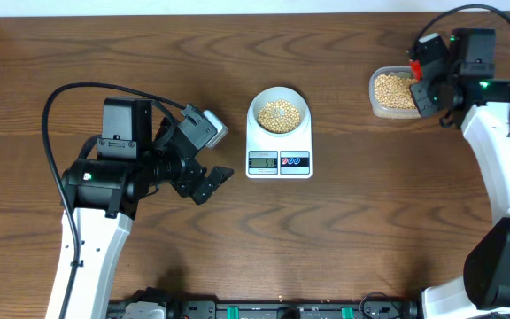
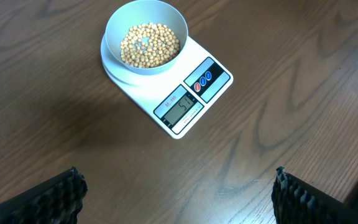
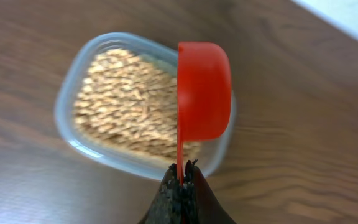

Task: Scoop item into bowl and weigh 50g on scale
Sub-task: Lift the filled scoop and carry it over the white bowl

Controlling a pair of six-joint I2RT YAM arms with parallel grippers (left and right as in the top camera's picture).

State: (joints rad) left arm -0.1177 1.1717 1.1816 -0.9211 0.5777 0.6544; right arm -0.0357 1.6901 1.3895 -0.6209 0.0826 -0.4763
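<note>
Big brown wooden desk (image 1: 343, 248), with the white scale (image 1: 279, 161) roughly dead centre, display on its 6 o'clock edge. A clear tub (image 1: 392, 93) of beans sits off at 2 o'clock. The pale bowl (image 2: 114, 31) is on the scale's 12 o'clock end, with soybeans (image 2: 149, 45) covering its bottom. At the scale's 8 o'clock the left claw (image 1: 209, 182) is spread wide, gripping nothing. Meanwhile the right claw (image 3: 180, 177) is pinching the handle of a red scoop (image 3: 204, 90) over the tub.
</note>
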